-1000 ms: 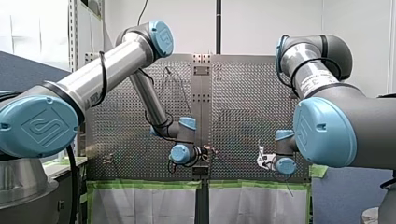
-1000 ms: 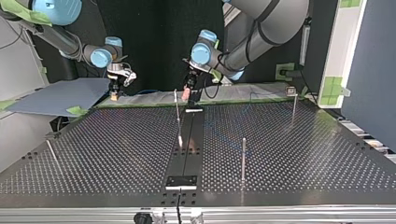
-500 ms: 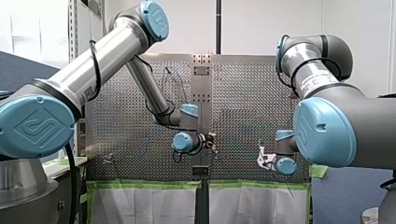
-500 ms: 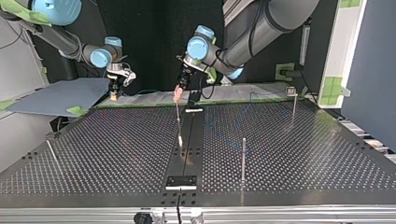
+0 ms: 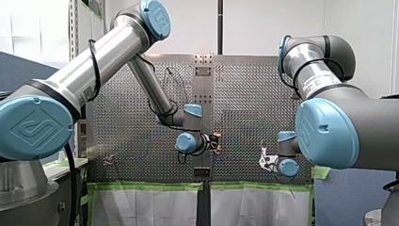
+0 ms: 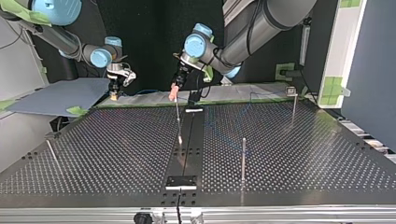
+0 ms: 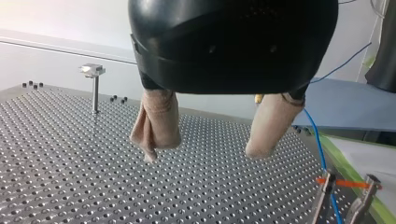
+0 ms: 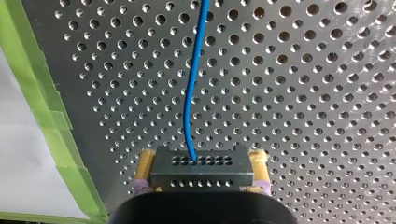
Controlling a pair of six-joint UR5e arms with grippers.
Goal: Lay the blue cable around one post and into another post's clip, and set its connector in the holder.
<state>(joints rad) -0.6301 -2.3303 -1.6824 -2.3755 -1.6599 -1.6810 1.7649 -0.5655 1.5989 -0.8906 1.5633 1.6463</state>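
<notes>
My right gripper (image 8: 201,179) squeezed the connector (image 8: 201,165). My left gripper (image 7: 204,151), top view's upper middle, hung open, empty. It probably had to grab the blue cable (image 8: 189,93) next.

A blue joint cap (image 5: 35,128) bears an embossed logo (image 5: 43,127).

My left arm (image 5: 117,52) reaches in from the front view's left to its middle, wrist bent, and my left gripper (image 7: 203,154) hangs with its beige fingers (image 7: 156,123) spread wide apart. My right gripper (image 8: 201,161) points downward low at the front view's right, its yellow-padded fingers (image 8: 144,163) clamped on the connector (image 8: 201,175).
</notes>
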